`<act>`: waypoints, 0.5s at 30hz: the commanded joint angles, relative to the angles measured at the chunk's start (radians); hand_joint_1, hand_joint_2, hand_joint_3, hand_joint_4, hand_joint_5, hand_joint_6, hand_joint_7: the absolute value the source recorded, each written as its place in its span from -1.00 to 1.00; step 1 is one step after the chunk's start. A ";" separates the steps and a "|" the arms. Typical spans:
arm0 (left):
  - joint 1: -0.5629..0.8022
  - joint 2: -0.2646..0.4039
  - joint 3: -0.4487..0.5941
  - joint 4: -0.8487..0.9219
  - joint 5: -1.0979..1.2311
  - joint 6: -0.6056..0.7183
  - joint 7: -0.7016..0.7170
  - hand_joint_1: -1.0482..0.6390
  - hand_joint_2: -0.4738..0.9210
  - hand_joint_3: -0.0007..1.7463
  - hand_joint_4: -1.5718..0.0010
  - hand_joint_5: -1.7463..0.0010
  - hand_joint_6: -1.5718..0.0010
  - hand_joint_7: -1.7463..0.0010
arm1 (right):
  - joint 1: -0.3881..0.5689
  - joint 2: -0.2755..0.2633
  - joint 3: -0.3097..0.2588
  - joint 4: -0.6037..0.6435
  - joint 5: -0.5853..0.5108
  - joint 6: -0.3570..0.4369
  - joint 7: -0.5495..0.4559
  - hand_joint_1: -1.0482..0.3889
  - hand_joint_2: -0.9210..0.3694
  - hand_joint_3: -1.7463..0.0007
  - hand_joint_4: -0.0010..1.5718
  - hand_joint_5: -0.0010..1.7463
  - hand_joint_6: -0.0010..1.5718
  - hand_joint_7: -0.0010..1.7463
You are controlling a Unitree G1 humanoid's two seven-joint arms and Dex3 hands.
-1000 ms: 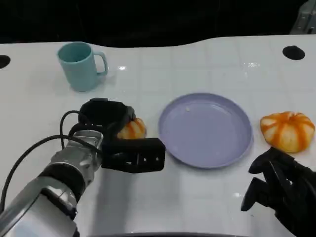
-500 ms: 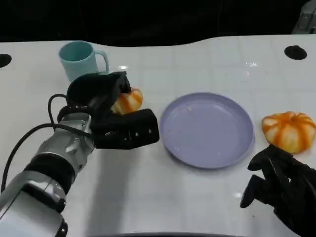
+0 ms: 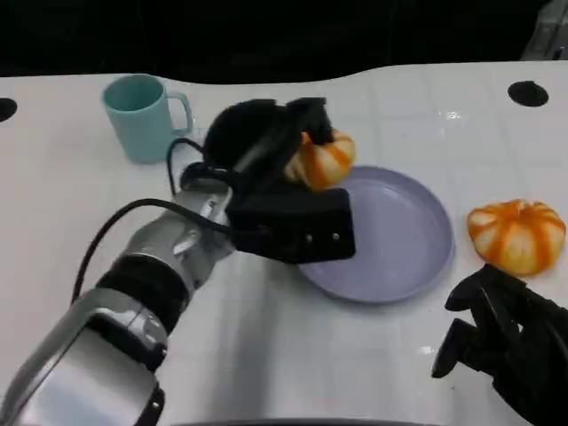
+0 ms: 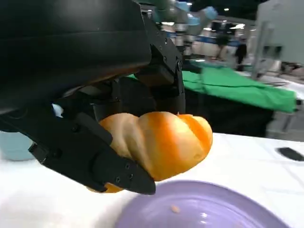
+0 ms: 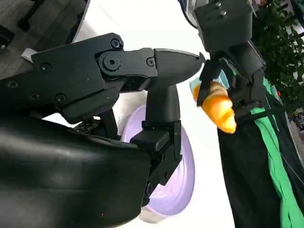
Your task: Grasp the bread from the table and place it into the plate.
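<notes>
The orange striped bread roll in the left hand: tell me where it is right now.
The orange striped bread roll is gripped by the left hand, raised over the far-left rim of the round lavender plate, right of the teal mug.

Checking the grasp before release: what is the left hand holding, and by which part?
The left hand holds an orange-striped bread roll by one end, fingers wrapped around it, the other end free.

Before me: one white desk (image 3: pixel 266 355) with a faint tile grid. One teal mug (image 3: pixel 142 115), upright, handle toward the right, at the far left. Two black round marks on the surface: far right corner (image 3: pixel 528 93), far left edge (image 3: pixel 5 109). One green cloth (image 4: pixel 237 92) beyond the desk.
</notes>
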 commanded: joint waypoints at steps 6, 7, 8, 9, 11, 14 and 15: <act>-0.045 -0.063 -0.023 0.041 -0.003 -0.026 -0.057 0.00 0.46 0.08 -0.20 -1.00 0.10 -0.98 | 0.012 -0.013 0.007 -0.011 -0.014 -0.025 0.010 -0.17 -1.00 0.58 -0.19 1.00 -0.38 0.85; -0.046 -0.069 -0.026 0.048 -0.002 -0.028 -0.058 0.01 0.45 0.12 -0.19 -1.00 0.10 -0.99 | 0.012 -0.012 0.007 -0.012 -0.014 -0.023 0.009 -0.17 -1.00 0.58 -0.19 1.00 -0.38 0.85; -0.049 -0.080 -0.029 0.059 -0.002 -0.025 -0.065 0.01 0.44 0.14 -0.19 -1.00 0.10 -0.99 | 0.013 -0.011 0.009 -0.015 -0.014 -0.022 0.008 -0.17 -1.00 0.58 -0.19 1.00 -0.38 0.85; -0.052 -0.089 -0.033 0.068 -0.001 -0.020 -0.073 0.02 0.41 0.19 -0.19 -1.00 0.08 -0.90 | 0.015 -0.010 0.010 -0.017 -0.015 -0.023 0.008 -0.17 -1.00 0.58 -0.19 1.00 -0.38 0.85; -0.057 -0.102 -0.044 0.084 0.007 -0.017 -0.078 0.02 0.39 0.23 -0.18 -1.00 0.09 -0.92 | 0.017 -0.009 0.014 -0.017 -0.017 -0.029 0.010 -0.17 -1.00 0.58 -0.19 1.00 -0.38 0.85; -0.061 -0.112 -0.062 0.101 0.020 -0.017 -0.068 0.04 0.37 0.23 -0.19 -1.00 0.09 -0.99 | 0.019 -0.008 0.017 -0.017 -0.016 -0.036 0.014 -0.17 -1.00 0.58 -0.20 1.00 -0.39 0.85; -0.063 -0.118 -0.067 0.108 0.022 -0.014 -0.072 0.04 0.37 0.23 -0.19 -1.00 0.09 -1.00 | 0.021 -0.006 0.018 -0.020 -0.015 -0.034 0.009 -0.17 -1.00 0.58 -0.20 1.00 -0.39 0.85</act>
